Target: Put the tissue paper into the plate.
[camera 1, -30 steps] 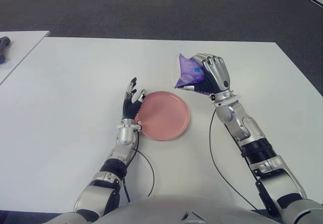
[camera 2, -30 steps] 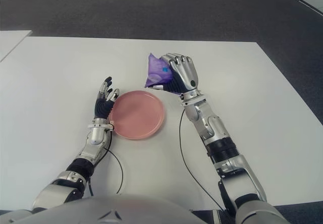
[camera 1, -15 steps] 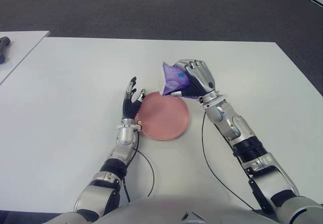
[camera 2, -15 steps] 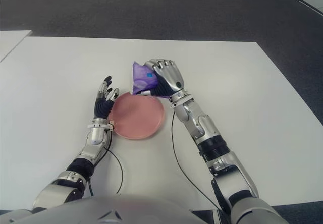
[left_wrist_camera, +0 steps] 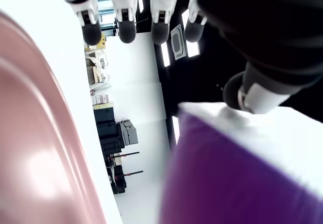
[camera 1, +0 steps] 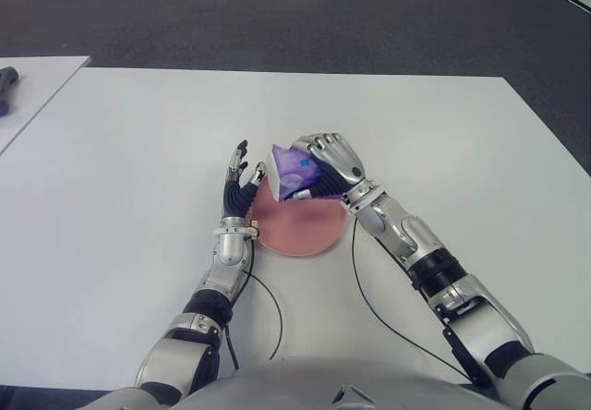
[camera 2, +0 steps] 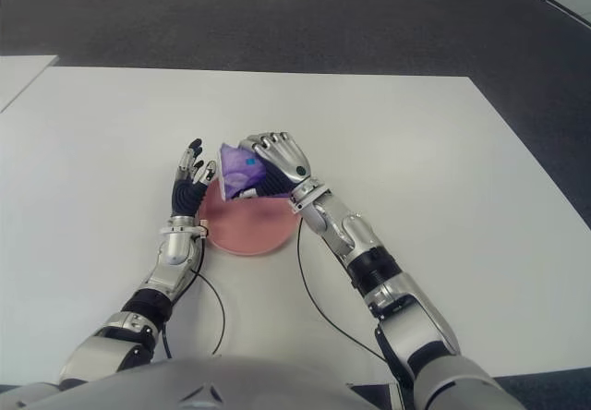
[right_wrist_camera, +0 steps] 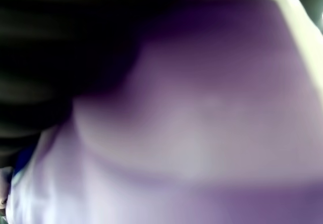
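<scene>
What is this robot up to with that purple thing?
The right robot hand is gripping a purple pack of tissue paper and holding it over the far edge of a pink plate on the white table. The pack has not been let go. The left robot hand shows at the plate's left rim with fingers spread, holding nothing.

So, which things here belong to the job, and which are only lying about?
Belong to the job:
- tissue pack, purple, held over the plate
- pink plate
- right hand, grasping the pack
- left hand, open beside the plate's left edge

Only lying about:
- dark object on the neighbouring table
- white table
</scene>
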### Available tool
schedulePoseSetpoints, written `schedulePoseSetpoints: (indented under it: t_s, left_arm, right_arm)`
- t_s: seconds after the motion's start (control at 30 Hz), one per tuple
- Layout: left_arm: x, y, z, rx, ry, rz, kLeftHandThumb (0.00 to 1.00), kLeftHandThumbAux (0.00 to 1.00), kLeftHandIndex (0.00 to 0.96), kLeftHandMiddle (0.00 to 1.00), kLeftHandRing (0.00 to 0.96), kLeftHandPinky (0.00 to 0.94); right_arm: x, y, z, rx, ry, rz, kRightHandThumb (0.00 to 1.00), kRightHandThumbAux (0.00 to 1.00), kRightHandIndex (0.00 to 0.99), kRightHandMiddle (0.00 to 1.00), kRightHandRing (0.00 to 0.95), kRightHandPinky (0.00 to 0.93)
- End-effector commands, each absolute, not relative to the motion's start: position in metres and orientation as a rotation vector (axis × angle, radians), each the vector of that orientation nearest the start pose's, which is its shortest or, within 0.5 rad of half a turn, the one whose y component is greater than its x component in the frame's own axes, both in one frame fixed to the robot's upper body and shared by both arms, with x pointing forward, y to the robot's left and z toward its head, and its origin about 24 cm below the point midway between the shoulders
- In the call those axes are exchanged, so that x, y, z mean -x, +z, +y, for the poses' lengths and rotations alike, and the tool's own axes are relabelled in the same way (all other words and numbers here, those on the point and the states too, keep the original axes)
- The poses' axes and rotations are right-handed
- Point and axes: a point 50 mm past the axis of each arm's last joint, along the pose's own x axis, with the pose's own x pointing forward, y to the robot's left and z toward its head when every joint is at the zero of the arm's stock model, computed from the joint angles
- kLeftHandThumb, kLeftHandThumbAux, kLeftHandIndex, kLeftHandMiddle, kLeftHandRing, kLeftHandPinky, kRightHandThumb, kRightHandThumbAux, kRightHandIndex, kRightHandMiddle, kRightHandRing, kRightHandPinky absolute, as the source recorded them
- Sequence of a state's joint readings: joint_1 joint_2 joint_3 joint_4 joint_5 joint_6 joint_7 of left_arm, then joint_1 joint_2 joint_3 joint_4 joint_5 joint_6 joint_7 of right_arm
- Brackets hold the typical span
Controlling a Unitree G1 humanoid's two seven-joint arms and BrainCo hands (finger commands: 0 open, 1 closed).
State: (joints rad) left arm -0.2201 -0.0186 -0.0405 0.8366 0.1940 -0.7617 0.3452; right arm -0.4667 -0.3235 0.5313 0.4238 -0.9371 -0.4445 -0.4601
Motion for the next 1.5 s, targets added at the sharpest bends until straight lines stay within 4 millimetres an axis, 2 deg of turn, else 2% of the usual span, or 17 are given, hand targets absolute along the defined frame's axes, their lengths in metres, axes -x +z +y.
schedulePoseSetpoints:
  t_s: [0.03, 0.5, 0.8, 0.93, 1.2, 1.4, 1.5]
  left_arm:
    - [-0.228, -0.051, 0.130, -0.124, 0.132, -0.001, 0.000, 0.454, 0.000, 0.000, 0.000, 0.000]
    - [-0.229, -0.050, 0.131, -0.119, 0.126, -0.004, 0.000, 0.459, 0.000, 0.000, 0.000, 0.000]
    - [-0.229, -0.050, 0.131, -0.119, 0.141, -0.009, 0.000, 0.477, 0.000, 0.000, 0.000, 0.000]
    - [-0.229, -0.050, 0.131, -0.120, 0.151, -0.014, 0.000, 0.489, 0.000, 0.000, 0.000, 0.000]
    - [-0.229, -0.049, 0.131, -0.115, 0.160, -0.018, 0.000, 0.497, 0.000, 0.000, 0.000, 0.000]
    - [-0.228, -0.049, 0.131, -0.114, 0.162, -0.020, 0.000, 0.491, 0.000, 0.000, 0.000, 0.000]
    - [-0.228, -0.049, 0.131, -0.112, 0.162, -0.016, 0.000, 0.488, 0.000, 0.000, 0.000, 0.000]
  right_arm:
    - [-0.289, 0.061, -0.065, 1.177, 0.482, -0.820, 0.854, 0.678, 0.397, 0.538, 0.821, 0.798]
    - [-0.287, 0.052, -0.063, 1.199, 0.534, -0.792, 0.854, 0.678, 0.396, 0.536, 0.825, 0.816]
    - [-0.284, 0.038, -0.061, 1.213, 0.581, -0.753, 0.855, 0.678, 0.396, 0.536, 0.834, 0.827]
    - [-0.284, 0.036, -0.060, 1.213, 0.592, -0.739, 0.854, 0.679, 0.395, 0.534, 0.828, 0.806]
    - [-0.284, 0.036, -0.060, 1.217, 0.590, -0.725, 0.854, 0.679, 0.395, 0.535, 0.826, 0.821]
    - [-0.285, 0.038, -0.062, 1.228, 0.592, -0.704, 0.853, 0.678, 0.398, 0.541, 0.814, 0.799]
    - [-0.285, 0.040, -0.065, 1.223, 0.603, -0.688, 0.851, 0.676, 0.402, 0.560, 0.779, 0.735]
